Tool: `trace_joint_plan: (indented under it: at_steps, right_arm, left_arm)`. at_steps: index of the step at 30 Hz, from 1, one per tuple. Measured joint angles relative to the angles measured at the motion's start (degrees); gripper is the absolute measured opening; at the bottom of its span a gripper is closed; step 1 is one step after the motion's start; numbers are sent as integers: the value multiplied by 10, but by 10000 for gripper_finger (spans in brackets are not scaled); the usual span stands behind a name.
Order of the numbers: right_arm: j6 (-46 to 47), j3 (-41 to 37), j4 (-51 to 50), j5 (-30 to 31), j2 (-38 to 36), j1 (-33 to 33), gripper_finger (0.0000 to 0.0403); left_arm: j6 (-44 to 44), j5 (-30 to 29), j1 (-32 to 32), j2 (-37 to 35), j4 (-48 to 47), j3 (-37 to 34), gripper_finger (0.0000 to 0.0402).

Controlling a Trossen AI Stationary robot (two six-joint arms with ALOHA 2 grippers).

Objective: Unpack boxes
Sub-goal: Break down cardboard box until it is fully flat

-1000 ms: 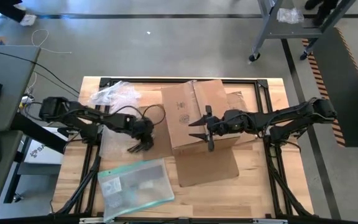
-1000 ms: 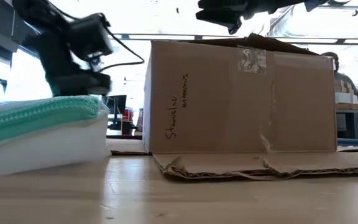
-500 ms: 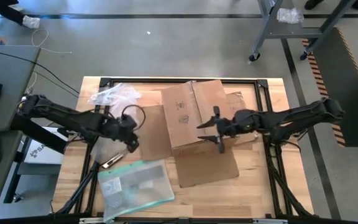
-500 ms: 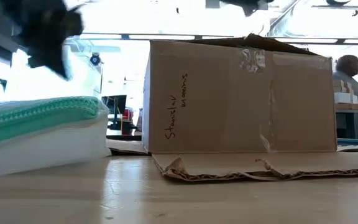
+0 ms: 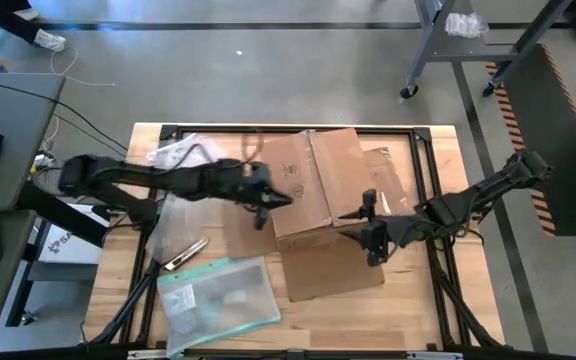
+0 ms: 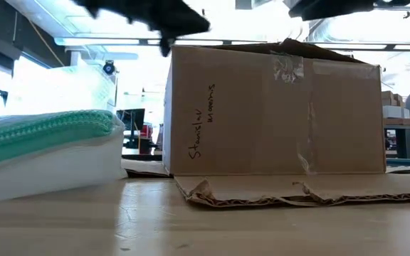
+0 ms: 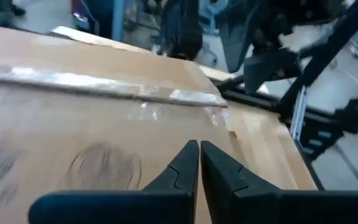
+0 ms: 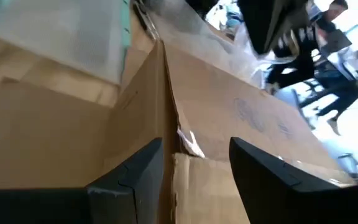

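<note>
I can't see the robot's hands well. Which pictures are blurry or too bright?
Low view: windows glare white behind the box, and both arms above it show as dark blurs. Left wrist view: shut left gripper looks sharp, room beyond smeared. Right wrist view: open right gripper and box edge are soft. High view: evenly lit and clear.

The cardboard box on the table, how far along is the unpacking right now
Done: a clear pouch, bubble wrap and a small tool already lie on the table beside the cardboard box.
In hand: the left gripper, shut and empty, is over the box top; the right gripper, open, is at the box's near edge.
Left: the taped top looks closed; what remains inside cannot be seen.
</note>
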Motion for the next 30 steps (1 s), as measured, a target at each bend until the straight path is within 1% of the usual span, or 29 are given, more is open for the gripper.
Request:
trace_joint_plan:
  at_steps: [2,4,6,8,11,16,19,22,23,24,26,28,30]
  right_arm:
    - [2,0,-22,15,0,8,181]
    - [12,0,-38,17,3,10,193]
    - [12,0,-40,21,13,9,204]
    - [2,0,-38,41,31,5,212]
    - [-23,0,-39,93,65,1,211]
    - [-27,0,-1,266,103,1,187]
    - [20,0,26,403,108,1,173]
    - [69,0,62,545,95,3,170]
    - [83,0,74,568,86,5,170]
    - [98,0,82,571,72,6,169]
    - [167,0,104,572,38,4,169]
    - [230,0,104,574,-1,1,169]
    - [248,0,93,574,-39,3,169]
  left_arm:
    - [18,34,9,50,-12,50,1]
    - [35,60,16,97,-47,100,0]
    - [47,64,23,138,-113,144,0]
    - [58,63,30,175,-182,181,0]
    - [64,67,35,211,-242,218,0]
    - [65,67,33,234,-263,226,0]
    - [65,61,25,234,-269,226,0]
    - [65,57,19,233,-278,225,0]
    - [65,55,18,233,-280,224,0]
    - [65,54,16,233,-283,224,0]
    - [65,43,12,233,-291,225,0]
    - [66,24,8,233,-297,225,0]
    - [70,20,6,233,-297,224,0]
